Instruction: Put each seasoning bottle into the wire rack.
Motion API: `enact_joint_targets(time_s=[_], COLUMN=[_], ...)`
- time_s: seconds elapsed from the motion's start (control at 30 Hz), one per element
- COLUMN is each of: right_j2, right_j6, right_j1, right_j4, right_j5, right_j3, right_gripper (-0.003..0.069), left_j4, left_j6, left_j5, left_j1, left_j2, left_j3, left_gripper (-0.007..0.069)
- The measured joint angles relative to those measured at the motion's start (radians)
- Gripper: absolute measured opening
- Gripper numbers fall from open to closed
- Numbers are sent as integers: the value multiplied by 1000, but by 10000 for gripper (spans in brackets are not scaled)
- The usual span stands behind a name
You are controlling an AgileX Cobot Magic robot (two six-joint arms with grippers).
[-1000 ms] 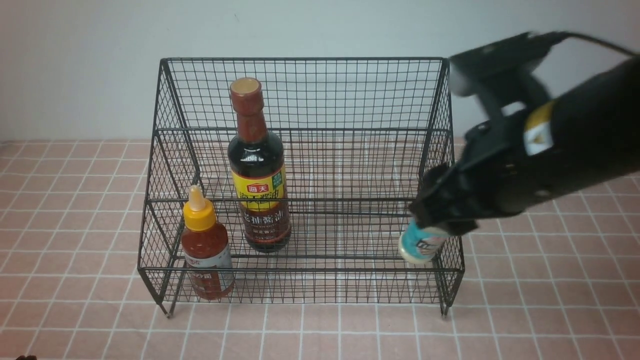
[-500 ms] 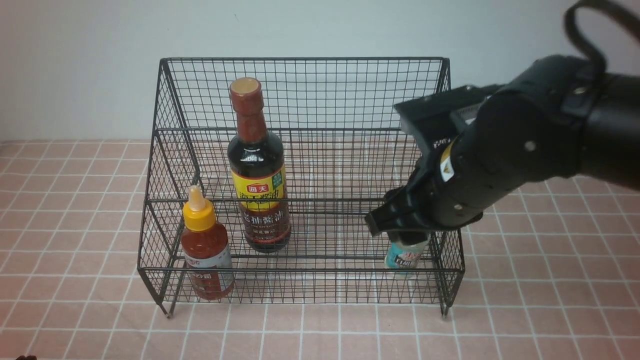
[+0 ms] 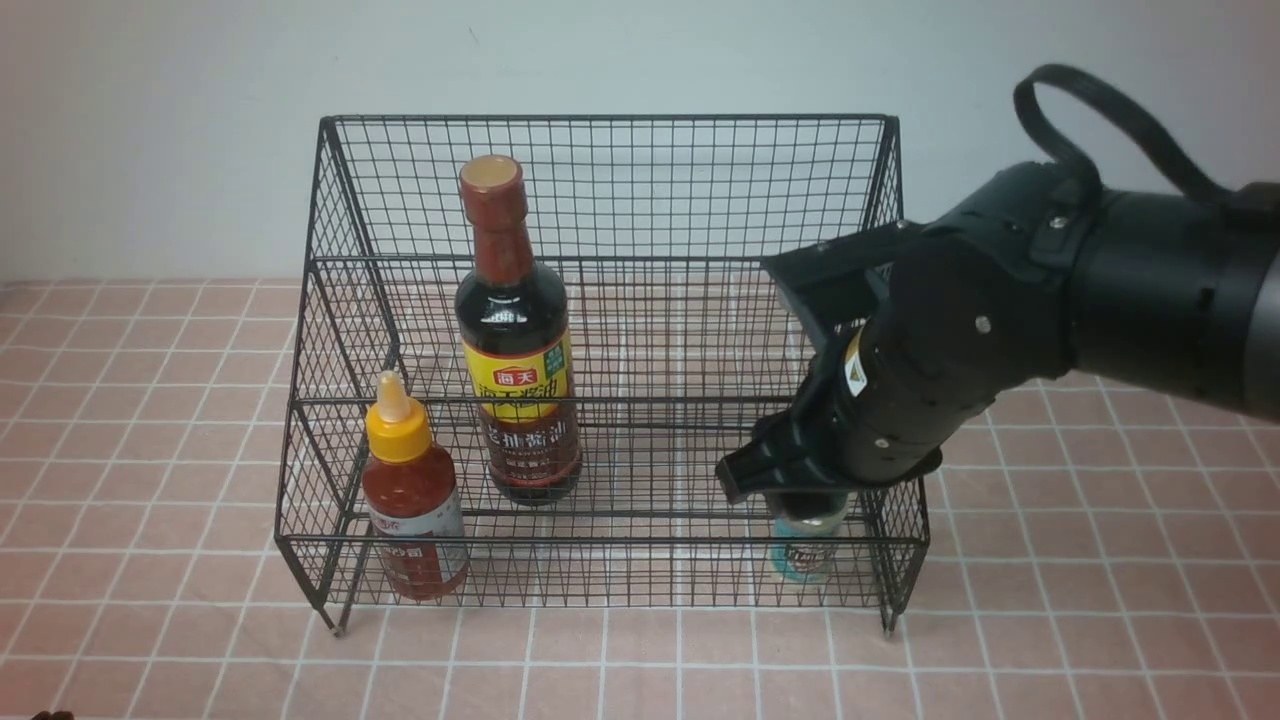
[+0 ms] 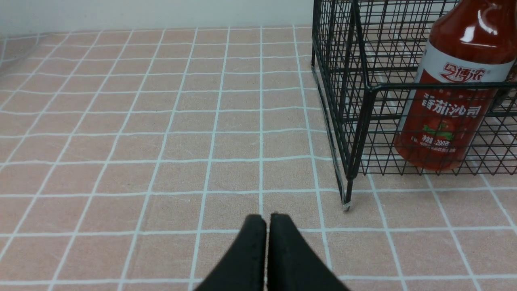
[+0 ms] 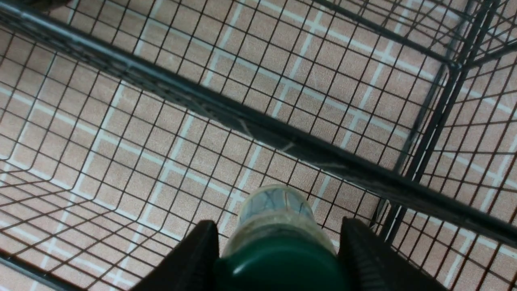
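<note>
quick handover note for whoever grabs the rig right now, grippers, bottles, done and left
Left gripper: shut, nothing between its fingertips, off to the left in front of the wire rack.
Right gripper: fingers on either side of the green-lidded shaker, low in the rack's front tier at the right end; whether they grip it is unclear.
Done: red-sauce bottle in the front tier at the left end; soy-sauce bottle in the tier behind.
Left: make sure the shaker sits steady, let go if gripped, then draw the right arm clear.
</note>
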Motion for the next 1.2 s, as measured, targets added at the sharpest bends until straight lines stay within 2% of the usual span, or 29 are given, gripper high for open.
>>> enact_joint_targets(time_s=[0.27,0.53,0.93,1.0,1.1,1.2], right_j2=[0,-50,-343,-427,-583,-768], right_j6=[0,0,-8,-16,-44,-60], right_j1=[0,0,0,0,0,0], right_j4=[0,-35,-44,-44,-44,-58], right_j5=[-1,35,51,59,71,75], right_j3=[0,0,0,0,0,0], right_gripper=[456,463,462,451,399,283], left_j4=[0,0,0,0,0,0], left_j6=[0,0,0,0,0,0], left_j5=[0,0,0,0,0,0], left_j1=[0,0,0,0,0,0], left_j2=[0,0,0,0,0,0], left_j3=[0,0,0,0,0,0], left_gripper=[-7,-7,-7,-7,-7,-7])
